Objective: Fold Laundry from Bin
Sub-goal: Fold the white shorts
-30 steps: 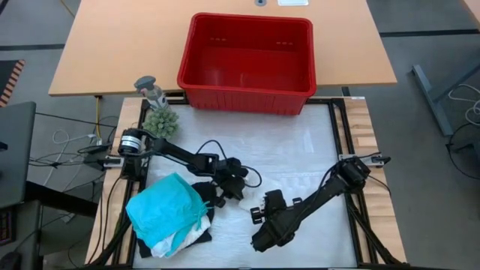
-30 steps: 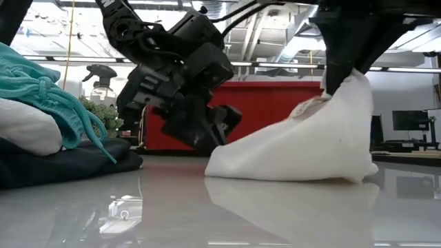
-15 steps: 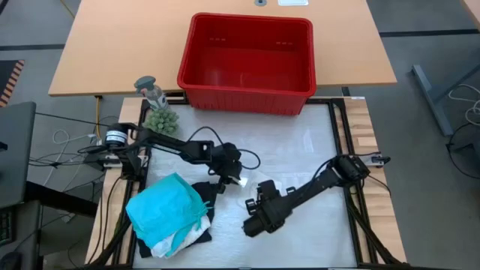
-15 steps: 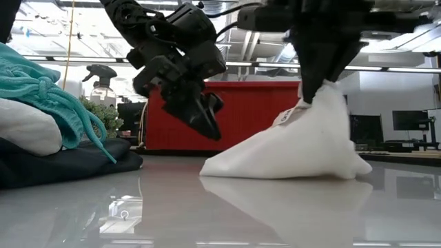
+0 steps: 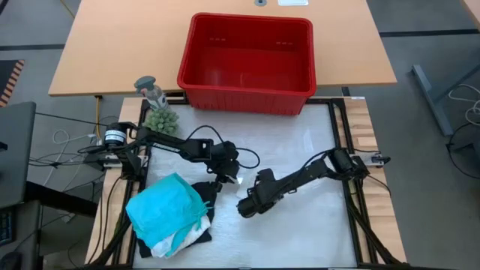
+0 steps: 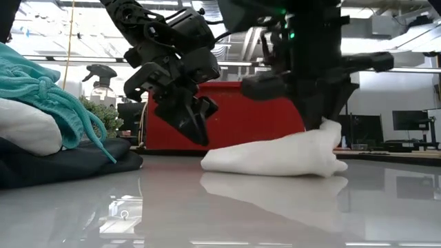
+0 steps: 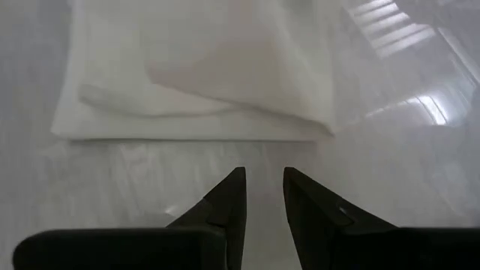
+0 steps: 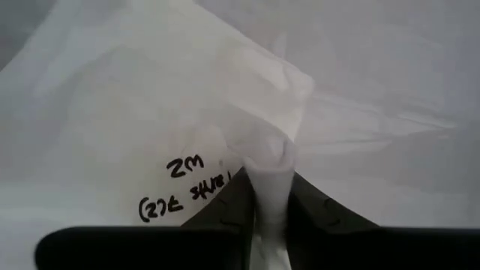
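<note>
Right gripper (image 8: pixel 268 196) pinches a fold of the white cloth garment (image 6: pixel 275 156) on the table; left gripper (image 7: pixel 262 196), slightly parted and empty, hovers just beside it. Lowering gently should keep the fold flat.

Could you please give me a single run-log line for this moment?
left gripper: fingers slightly apart, empty, near white garment | right gripper: fingers pinching white garment fold | folded pile beside | bin empty
</note>
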